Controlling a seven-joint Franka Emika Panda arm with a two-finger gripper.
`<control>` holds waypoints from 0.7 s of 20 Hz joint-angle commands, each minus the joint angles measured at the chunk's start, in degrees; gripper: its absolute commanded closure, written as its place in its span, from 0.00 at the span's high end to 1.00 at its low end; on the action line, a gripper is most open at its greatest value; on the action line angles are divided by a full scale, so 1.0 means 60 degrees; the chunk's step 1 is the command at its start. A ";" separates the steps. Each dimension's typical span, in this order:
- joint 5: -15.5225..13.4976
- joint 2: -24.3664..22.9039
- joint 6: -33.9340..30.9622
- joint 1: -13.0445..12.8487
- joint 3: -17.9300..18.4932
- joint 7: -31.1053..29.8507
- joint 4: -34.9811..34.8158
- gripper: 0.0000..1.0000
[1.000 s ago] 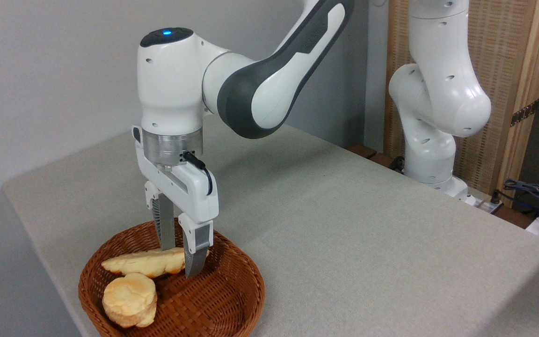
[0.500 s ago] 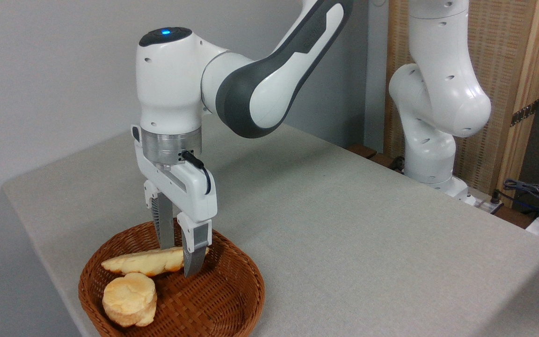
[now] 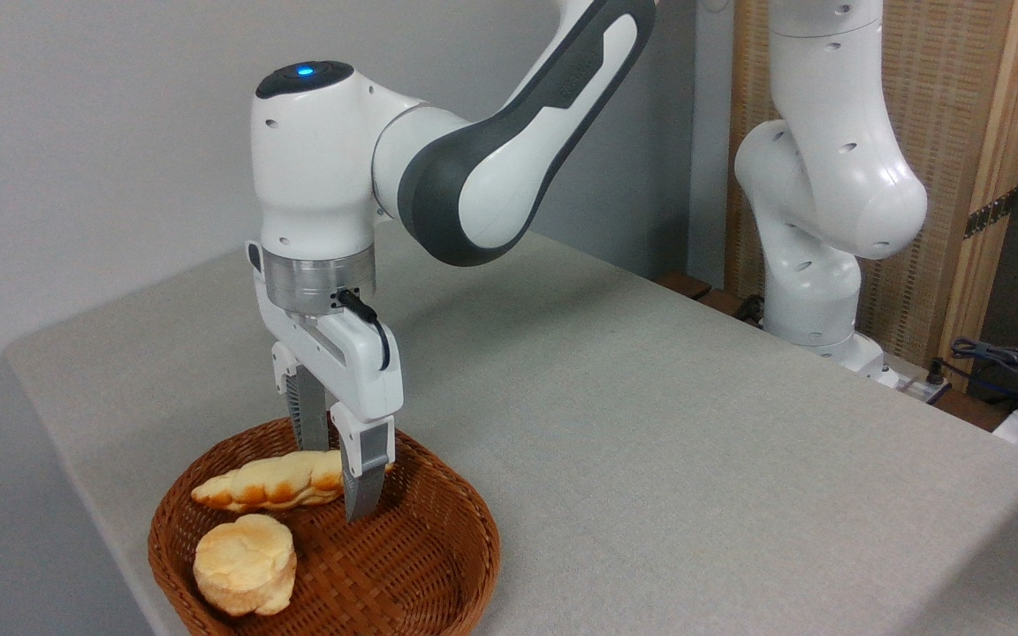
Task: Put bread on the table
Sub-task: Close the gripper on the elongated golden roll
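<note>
A long braided loaf of bread [image 3: 266, 481] lies in the brown wicker basket [image 3: 438, 565], its right end between my gripper's [image 3: 343, 481] two grey fingers. The gripper points straight down and is open around that loaf. A round bun of bread [image 3: 244, 564] lies in the basket's front left part, apart from the loaf and the fingers. The grey-beige table [image 3: 650, 424] carries the basket at its front left corner.
The arm's white base [image 3: 814, 291] stands at the table's far right edge. Cables and a power strip [image 3: 1004, 362] lie beyond the right edge. A wall runs behind the table on the left.
The gripper has come down a little. The loaf has turned so its braided top shows. The bun has stayed put.
</note>
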 commanded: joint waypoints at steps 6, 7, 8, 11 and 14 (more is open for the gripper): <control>0.0024 0.0055 0.0029 -0.0017 -0.0019 -0.0034 0.0062 0.41; 0.0024 0.0055 0.0029 -0.0017 -0.0019 0.0009 0.0062 0.39; 0.0024 0.0055 0.0029 -0.0017 -0.0019 0.0024 0.0062 0.39; 0.0024 0.0041 0.0029 -0.0017 -0.0019 0.0024 0.0062 0.40; 0.0024 0.0040 0.0029 -0.0017 -0.0019 -0.0005 0.0062 0.40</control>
